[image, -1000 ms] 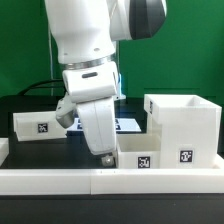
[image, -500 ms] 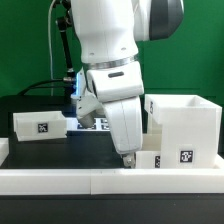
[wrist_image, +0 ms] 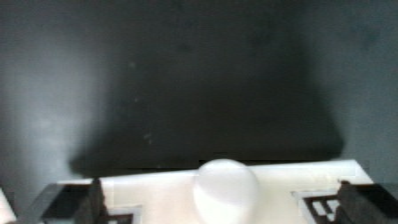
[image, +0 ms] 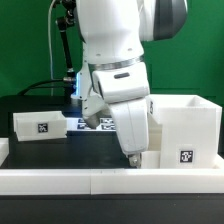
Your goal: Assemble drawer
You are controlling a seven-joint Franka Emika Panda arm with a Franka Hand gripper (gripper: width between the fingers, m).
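My gripper [image: 132, 157] hangs low over the black table, just left of the big open white drawer box [image: 186, 122]. It stands at the left end of the low white part [image: 148, 157], most of which is inside the box. In the wrist view that white part [wrist_image: 160, 190] carries a rounded knob [wrist_image: 222, 190] and lies between my two dark fingertips [wrist_image: 80, 203]. My gripper [wrist_image: 214, 206] is open around it, and is pushing against it. A small white panel with a marker tag [image: 40, 125] stands on the exterior view's left.
A long white ledge [image: 60, 178] runs along the table's front edge. The marker board [image: 84, 123] lies behind the arm. A green backdrop and cables stand at the back.
My arm has moved toward the exterior view's right, pushing the low white part into the drawer box, and that part's tag has slid out of sight behind the box's wall.
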